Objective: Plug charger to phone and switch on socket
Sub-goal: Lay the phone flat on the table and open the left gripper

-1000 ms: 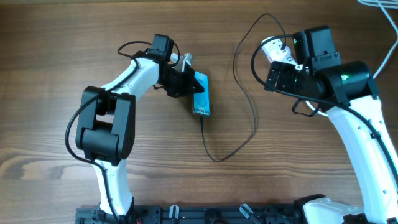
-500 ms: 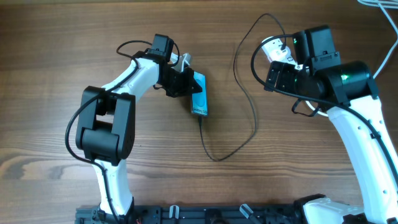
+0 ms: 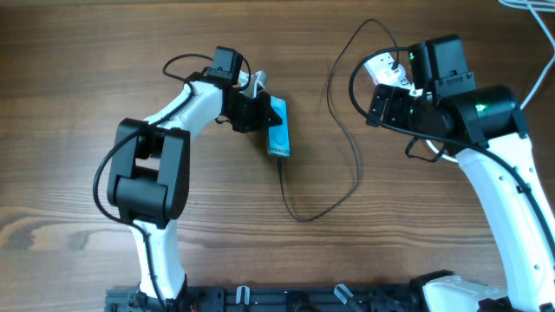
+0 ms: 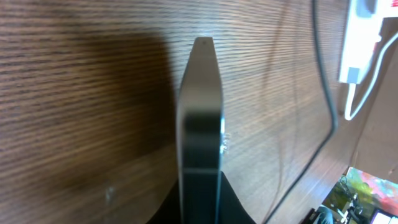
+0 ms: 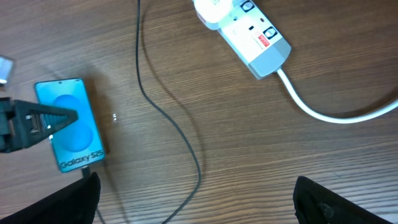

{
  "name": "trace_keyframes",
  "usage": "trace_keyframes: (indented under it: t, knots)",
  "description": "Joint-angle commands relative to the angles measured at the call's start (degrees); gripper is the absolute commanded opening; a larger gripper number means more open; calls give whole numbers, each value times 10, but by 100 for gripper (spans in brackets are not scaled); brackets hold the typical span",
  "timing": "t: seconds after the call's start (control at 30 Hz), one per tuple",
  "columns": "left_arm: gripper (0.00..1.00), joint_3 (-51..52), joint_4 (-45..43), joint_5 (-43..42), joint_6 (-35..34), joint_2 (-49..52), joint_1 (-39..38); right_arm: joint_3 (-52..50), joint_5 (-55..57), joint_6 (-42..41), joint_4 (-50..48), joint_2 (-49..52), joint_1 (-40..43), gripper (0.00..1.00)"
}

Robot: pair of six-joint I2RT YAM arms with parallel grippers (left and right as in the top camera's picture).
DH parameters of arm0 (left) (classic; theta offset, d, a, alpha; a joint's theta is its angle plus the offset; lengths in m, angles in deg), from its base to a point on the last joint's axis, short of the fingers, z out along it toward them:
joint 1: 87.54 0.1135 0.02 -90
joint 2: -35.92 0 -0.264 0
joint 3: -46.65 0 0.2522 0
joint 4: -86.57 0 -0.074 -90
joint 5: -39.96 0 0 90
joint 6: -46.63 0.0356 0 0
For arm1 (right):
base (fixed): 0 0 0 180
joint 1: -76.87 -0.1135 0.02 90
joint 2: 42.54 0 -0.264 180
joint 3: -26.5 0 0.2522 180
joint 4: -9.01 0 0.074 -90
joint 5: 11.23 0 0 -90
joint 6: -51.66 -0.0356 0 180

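Charger (image 3: 302,222) looks seated in phone (image 3: 279,130), which left gripper (image 3: 263,117) touches; socket (image 5: 252,31) switch apparently remains to do, right gripper (image 5: 198,196) spread wide.

Wood-grain table (image 3: 78,61) carries the charger (image 3: 300,222) and socket (image 3: 381,68).

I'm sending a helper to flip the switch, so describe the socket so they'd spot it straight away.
On the wooden table, go to the far right side, under the right arm's wrist. The socket lies there: a short white block with a red switch and a thick white lead, unlike the thin black charger running beside it.
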Motion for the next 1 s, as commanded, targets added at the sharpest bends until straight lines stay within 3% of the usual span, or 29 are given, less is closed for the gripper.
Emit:
trace_keyframes:
  t: [0.0, 0.13, 0.2, 0.27, 0.47, 0.57, 0.63, 0.7, 0.97]
  knots:
    - [6, 4, -7, 7, -9, 26, -4, 9, -14, -6, -3, 6, 1, 100]
    - [8, 4, -9, 41, -9, 31, -5, 9, -14, -6, -3, 6, 1, 100]
    - [10, 3, -9, 53, -9, 31, -5, 9, -14, -7, -3, 6, 1, 100]
    - [20, 4, -7, 70, -9, 31, -5, 9, -14, -6, -3, 6, 1, 100]
    - [24, 3, 9, 118, -9, 31, -5, 9, -14, -6, -3, 6, 1, 100]
    - [34, 3, 23, 141, -9, 31, -5, 9, -14, -6, -3, 6, 1, 100]
    - [34, 3, 35, 151, -9, 31, -5, 9, -14, -6, -4, 6, 1, 100]
    - [44, 3, 43, 164, -9, 31, -5, 9, -14, -6, -5, 6, 1, 100]
    - [50, 2, 71, 187, -9, 25, -3, 9, -14, -6, -5, 6, 1, 100]
